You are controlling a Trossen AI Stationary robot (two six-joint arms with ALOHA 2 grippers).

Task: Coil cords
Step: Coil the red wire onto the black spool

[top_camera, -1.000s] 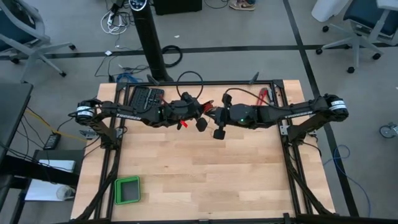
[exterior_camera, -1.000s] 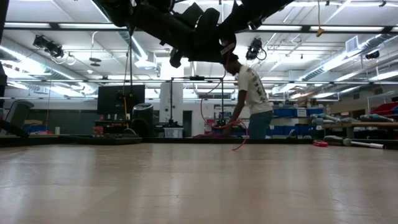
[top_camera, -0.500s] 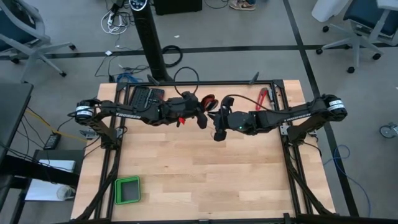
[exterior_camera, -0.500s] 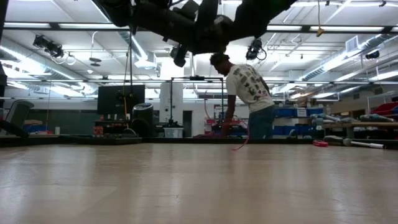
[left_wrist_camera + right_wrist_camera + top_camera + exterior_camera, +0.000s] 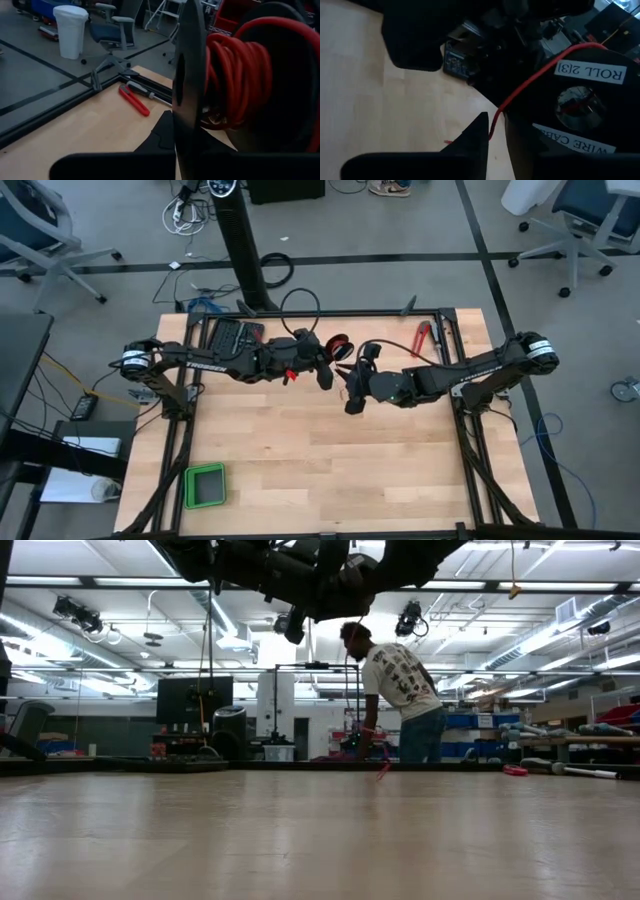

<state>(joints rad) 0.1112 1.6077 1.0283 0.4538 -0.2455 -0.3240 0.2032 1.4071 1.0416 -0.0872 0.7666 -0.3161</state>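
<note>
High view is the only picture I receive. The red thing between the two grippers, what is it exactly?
Observer: The left wrist view shows a black plastic spool wound with thin red wire. The left gripper is shut on its flange.
Operator: Is some wire free from the spool?
Observer: Yes, in the right wrist view one strand leaves the spool and reaches the right gripper.
Operator: Do the grippers touch the table?
Observer: No, the low view shows both hanging well above the wooden table.
</note>
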